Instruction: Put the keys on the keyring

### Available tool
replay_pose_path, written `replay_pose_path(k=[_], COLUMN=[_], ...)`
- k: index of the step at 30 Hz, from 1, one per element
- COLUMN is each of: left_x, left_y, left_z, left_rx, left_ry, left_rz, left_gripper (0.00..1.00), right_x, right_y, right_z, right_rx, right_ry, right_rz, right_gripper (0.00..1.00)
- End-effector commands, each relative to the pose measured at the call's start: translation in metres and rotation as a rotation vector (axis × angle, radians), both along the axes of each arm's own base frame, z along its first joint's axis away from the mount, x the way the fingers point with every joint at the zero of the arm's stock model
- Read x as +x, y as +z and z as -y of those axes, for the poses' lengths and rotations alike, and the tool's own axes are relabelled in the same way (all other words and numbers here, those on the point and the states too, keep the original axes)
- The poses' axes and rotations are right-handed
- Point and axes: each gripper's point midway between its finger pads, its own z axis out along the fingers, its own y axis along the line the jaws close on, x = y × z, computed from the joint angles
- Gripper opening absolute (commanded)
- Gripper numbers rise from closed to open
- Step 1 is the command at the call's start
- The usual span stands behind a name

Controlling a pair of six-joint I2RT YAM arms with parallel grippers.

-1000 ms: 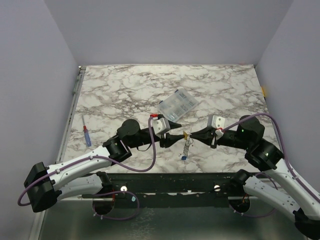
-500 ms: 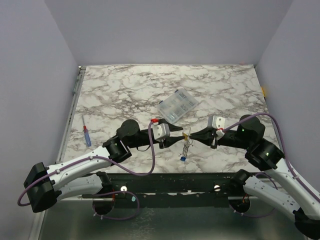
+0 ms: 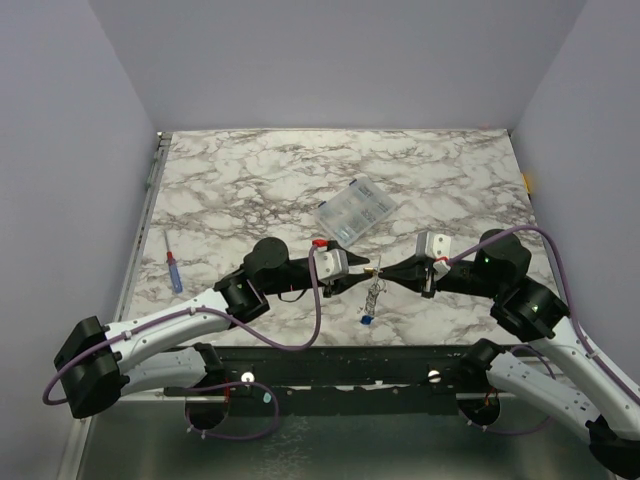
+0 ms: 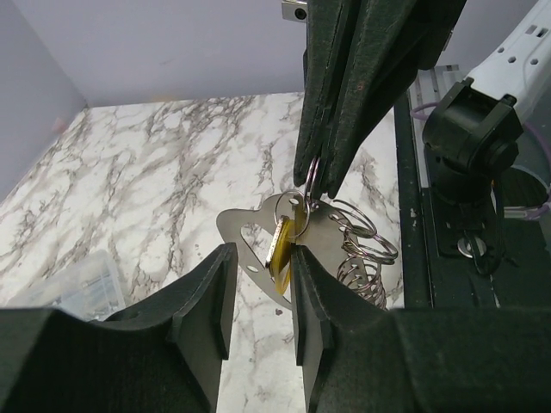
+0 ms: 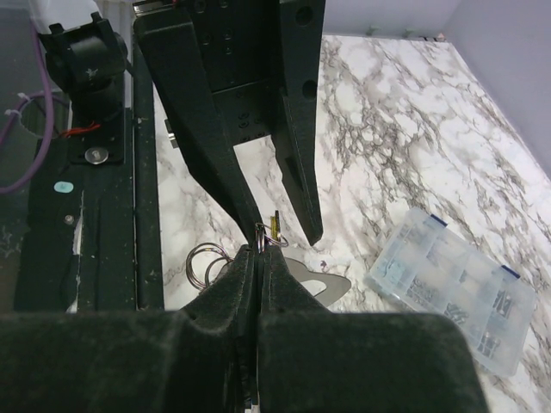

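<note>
My right gripper (image 3: 383,271) is shut on a small ring of the keyring (image 3: 373,291), a silvery cluster of wire loops and a flat metal tag hanging below it. In the right wrist view the gripper (image 5: 260,256) pinches that ring (image 5: 263,234), with the yellow key (image 5: 275,224) just beyond. My left gripper (image 3: 362,268) is open. In the left wrist view it (image 4: 261,258) straddles the yellow key (image 4: 281,245), which lies against its right finger (image 4: 303,284). The tag (image 4: 245,237) and loops (image 4: 362,249) hang behind. The blue key (image 3: 367,318) is at the cluster's lower end.
A clear plastic compartment box (image 3: 357,208) lies just behind the grippers and shows in the right wrist view (image 5: 456,288). A blue-and-red-handled screwdriver (image 3: 173,270) lies at the table's left edge. The dark rail (image 3: 330,362) runs along the near edge.
My left gripper has moved right towards the right gripper, and its open jaws now sit around the yellow key. The right gripper and keyring have held still.
</note>
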Motion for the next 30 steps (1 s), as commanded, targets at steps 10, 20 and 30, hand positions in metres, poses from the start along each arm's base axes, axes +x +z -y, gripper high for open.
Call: replay_pose_path(k=[10, 20, 30], left_x=[-0.001, -0.011, -0.012], left_y=[0.012, 0.013, 0.006], left_z=[0.000, -0.001, 0.001], left_rx=[-0.036, -0.046, -0.039], left_ry=[0.006, -0.029, -0.021], left_rz=[0.052, 0.029, 0.008], left_gripper=[0.00, 0.00, 0.00], right_x=[-0.003, 0.004, 0.004], right_y=[0.021, 0.032, 0.040], right_z=[-0.002, 0.000, -0.004], right_rx=[0.053, 0.115, 0.177], right_ry=[0.012, -0.035, -0.029], right_rz=[0.040, 0.077, 0.063], right_gripper=[0.01, 0.00, 0.01])
